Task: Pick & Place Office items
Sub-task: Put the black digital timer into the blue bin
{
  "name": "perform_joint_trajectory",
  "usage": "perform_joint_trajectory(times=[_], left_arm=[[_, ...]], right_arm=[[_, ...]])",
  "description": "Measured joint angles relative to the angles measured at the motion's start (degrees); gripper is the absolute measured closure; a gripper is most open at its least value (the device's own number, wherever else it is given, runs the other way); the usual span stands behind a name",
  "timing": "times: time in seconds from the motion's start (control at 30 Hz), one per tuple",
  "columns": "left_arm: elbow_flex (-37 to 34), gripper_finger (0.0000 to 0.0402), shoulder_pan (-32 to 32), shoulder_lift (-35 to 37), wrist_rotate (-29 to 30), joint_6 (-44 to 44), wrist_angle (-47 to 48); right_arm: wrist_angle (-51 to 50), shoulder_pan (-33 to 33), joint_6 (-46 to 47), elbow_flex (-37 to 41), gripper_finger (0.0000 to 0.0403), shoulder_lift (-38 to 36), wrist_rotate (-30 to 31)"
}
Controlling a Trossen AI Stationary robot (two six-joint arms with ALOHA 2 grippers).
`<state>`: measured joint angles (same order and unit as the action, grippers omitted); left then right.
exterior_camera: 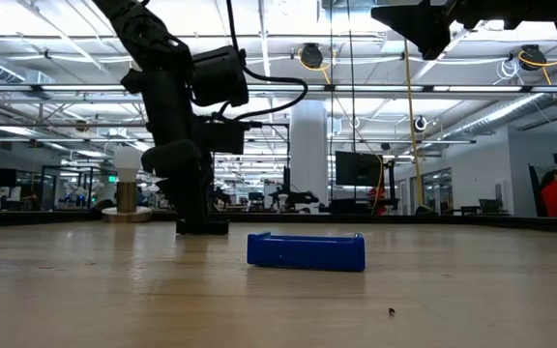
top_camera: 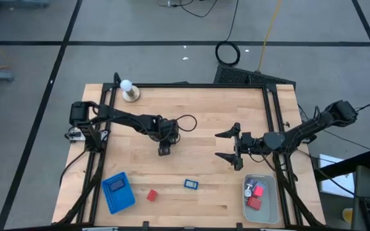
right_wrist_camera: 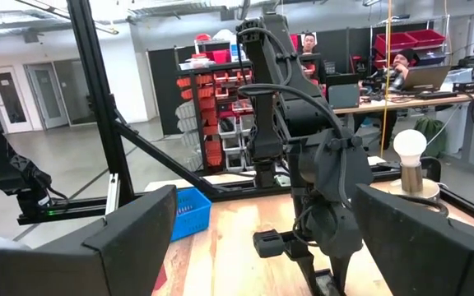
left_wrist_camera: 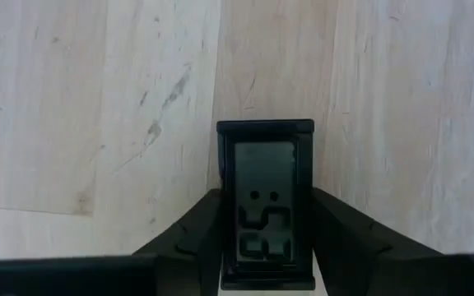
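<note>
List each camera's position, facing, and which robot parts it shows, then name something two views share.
High view: overhead, straight down on the table; both arms, left gripper, right gripper.
Low view: tabletop height, level across into the room; left gripper near the blue piece.
Left wrist view: down at the wood; own fingers clamp the black rectangular piece.
Right wrist view: across the table; own open fingers.
Shared: the white ball shows in high and right wrist.

The wooden worktop [top_camera: 198, 115] carries a blue tray [top_camera: 118, 192], red block [top_camera: 151, 195], blue piece [top_camera: 191, 184], pale bin [top_camera: 269, 203], and lamp [top_camera: 130, 91].
</note>
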<state>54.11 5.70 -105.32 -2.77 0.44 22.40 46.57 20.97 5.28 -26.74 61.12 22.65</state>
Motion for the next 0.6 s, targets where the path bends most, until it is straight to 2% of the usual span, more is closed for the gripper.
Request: perform_joint_trajectory(times=[0.27, 0.6], left_arm=[[-0.4, 0.0258, -0.2, 2.6, 1.0, -0.2, 2.3], [-0.5, 0.0258, -0.3, 16.1, 2.8, -4.3, 11.9]], right_arm=[[0.0, 0.0, 0.0, 0.0, 0.0046, 0.0, 0.0], [-0.1, 0.0, 0.0, 0.0, 0.0046, 0.0, -0.2]])
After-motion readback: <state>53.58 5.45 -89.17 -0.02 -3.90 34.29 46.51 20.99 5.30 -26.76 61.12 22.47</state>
